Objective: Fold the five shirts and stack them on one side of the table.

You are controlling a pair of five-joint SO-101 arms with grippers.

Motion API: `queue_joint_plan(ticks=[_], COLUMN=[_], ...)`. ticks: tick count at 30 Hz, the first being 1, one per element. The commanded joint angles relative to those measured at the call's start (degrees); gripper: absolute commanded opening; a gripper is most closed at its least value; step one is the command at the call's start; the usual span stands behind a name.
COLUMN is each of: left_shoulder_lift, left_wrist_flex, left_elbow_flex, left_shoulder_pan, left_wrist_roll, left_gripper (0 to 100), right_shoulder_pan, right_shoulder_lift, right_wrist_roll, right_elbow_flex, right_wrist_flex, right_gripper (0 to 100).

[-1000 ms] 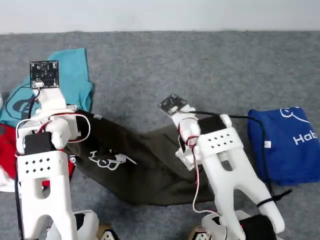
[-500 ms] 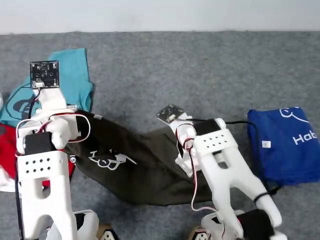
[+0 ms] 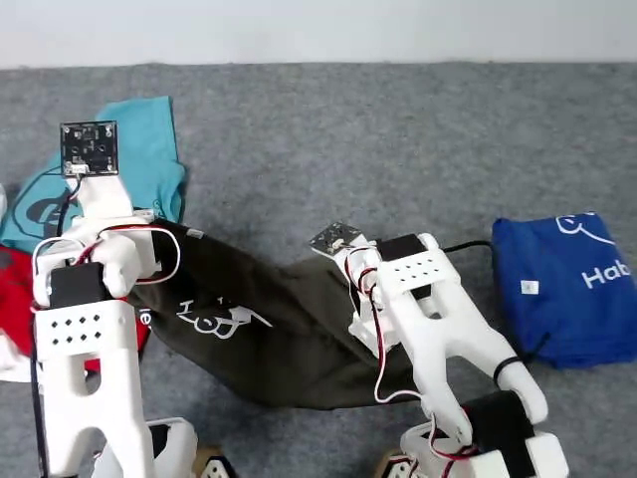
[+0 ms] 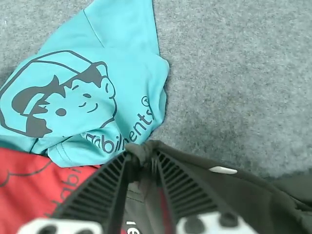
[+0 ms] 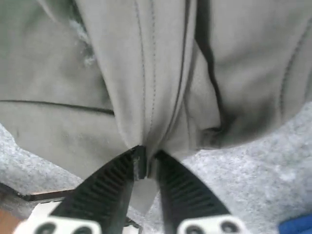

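Observation:
A dark olive shirt lies crumpled across the middle of the grey table between the two arms. My left gripper is shut on a bunched corner of the dark olive shirt, beside the teal shirt. On the other end, my right gripper is shut on a fold of the same shirt, its fabric hanging between the fingers. The teal shirt sits at the far left with a red shirt under the left arm. A folded blue shirt lies at the right edge.
The grey carpet-like table top is bare across the back and middle right. A white wall runs along the far edge. A bit of white cloth shows at the left edge by the red shirt.
The right arm has come down and closed its gripper on its end of the olive shirt. The left arm has kept still.

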Motion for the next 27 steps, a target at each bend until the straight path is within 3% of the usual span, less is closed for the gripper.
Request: queue_joint_plan(ticks=[1,10,20,27], left_shoulder_lift=[-1.14,-1.49,-1.58,-1.58], left_wrist_flex=[-0.79,-0.62,3.52,11.34], left_elbow_flex=[-0.22,-0.31,-9.19,-20.53], left_shoulder_pan=[0.53,0.53,0.53,3.43], left_wrist_roll=[0.18,0.18,0.18,0.18], left_gripper=[1,1,1,1], right_shoulder_pan=[-0.4,1.19,18.77,21.23], right_shoulder_lift=[-0.04,-15.52,-34.68,-36.44], right_wrist_roll=[1.49,1.85,0.79,-5.27], right_elbow_flex=[-4.13,-15.47,-35.08,-50.9], right_wrist_flex=[1.1,8.31,9.8,8.75], right_gripper=[0.8,1.1,1.1,1.0])
